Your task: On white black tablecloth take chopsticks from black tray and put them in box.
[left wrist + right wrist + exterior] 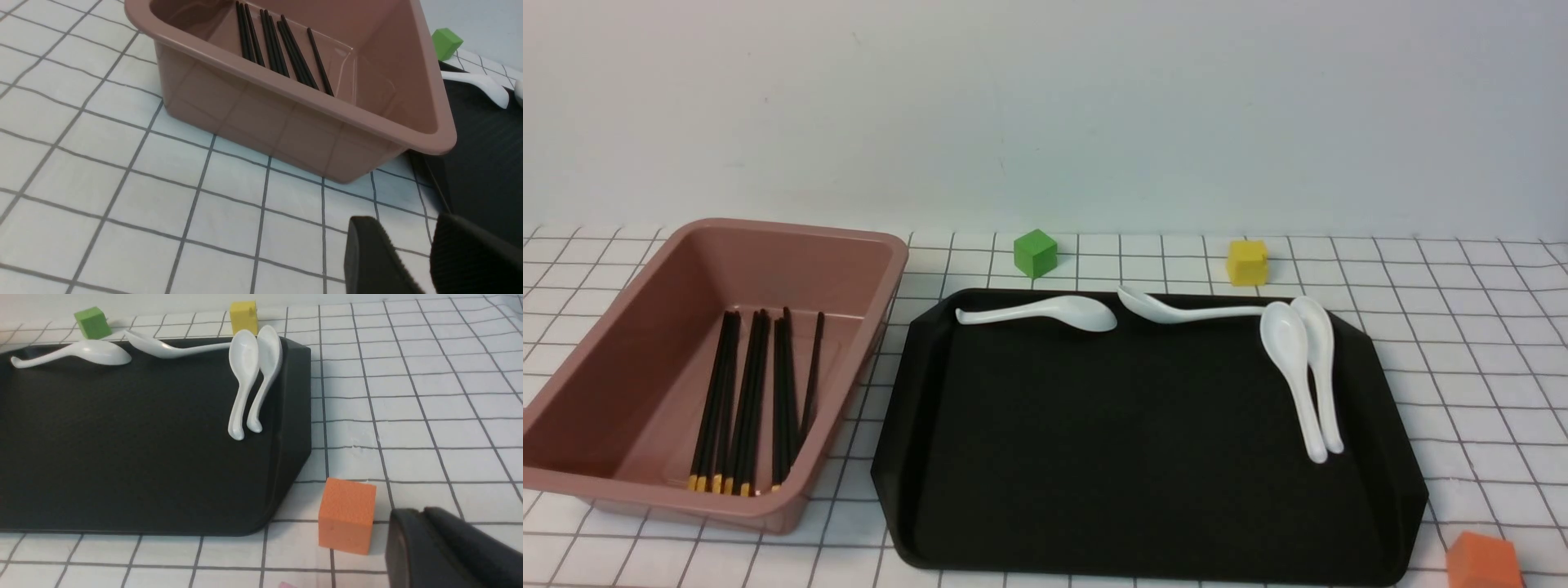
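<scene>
The chopsticks point(752, 400) lie together on the floor of the box point(629, 482), which stands on the tablecloth point(1486, 343) just left of the black tray point(1143, 457); the tray holds only four white spoons point(1298, 376) along its far and right sides. The left gripper point(429, 261) hovers slightly parted and empty near the box's near right corner. The right gripper point(425, 539) sits closed and empty just beside an orange cube point(347, 514).
</scene>
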